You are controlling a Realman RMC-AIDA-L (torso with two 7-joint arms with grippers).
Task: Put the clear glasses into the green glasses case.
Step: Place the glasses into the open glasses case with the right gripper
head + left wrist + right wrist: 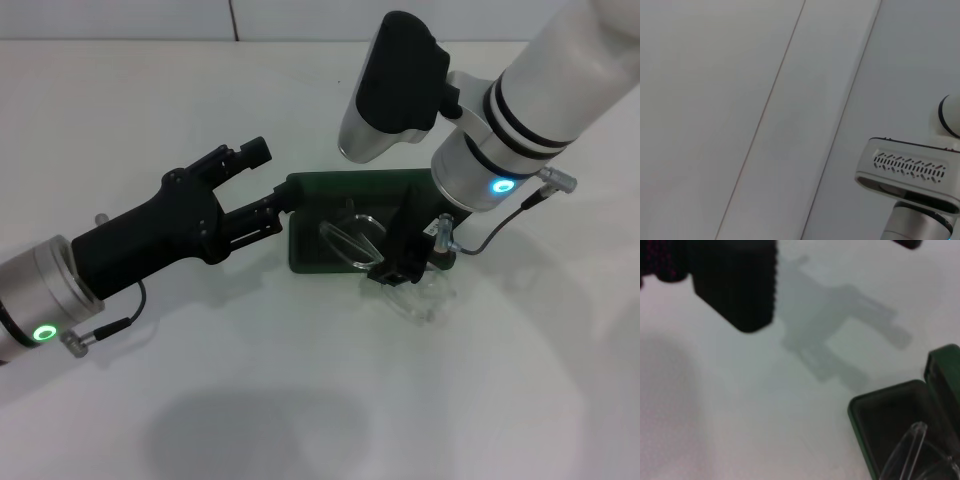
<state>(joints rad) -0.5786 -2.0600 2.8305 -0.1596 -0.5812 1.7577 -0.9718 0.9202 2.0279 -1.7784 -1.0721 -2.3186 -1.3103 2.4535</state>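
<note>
The green glasses case (305, 255) lies open at the middle of the table, its lid (345, 187) standing up behind. The clear glasses (352, 243) rest tilted, one lens inside the case and the rest hanging over its front right edge onto the table. My right gripper (396, 268) hovers at that front right edge, over the glasses, open. The right wrist view shows one dark finger (735, 285), a corner of the case (875, 412) and a piece of the clear glasses (907, 442) inside. My left gripper (275, 208) reaches to the case's left end.
White table all around the case. In the left wrist view only the table, a seam line and part of the right arm's wrist housing (907, 170) show. The right arm's bulky wrist (395, 85) hangs above the case's lid.
</note>
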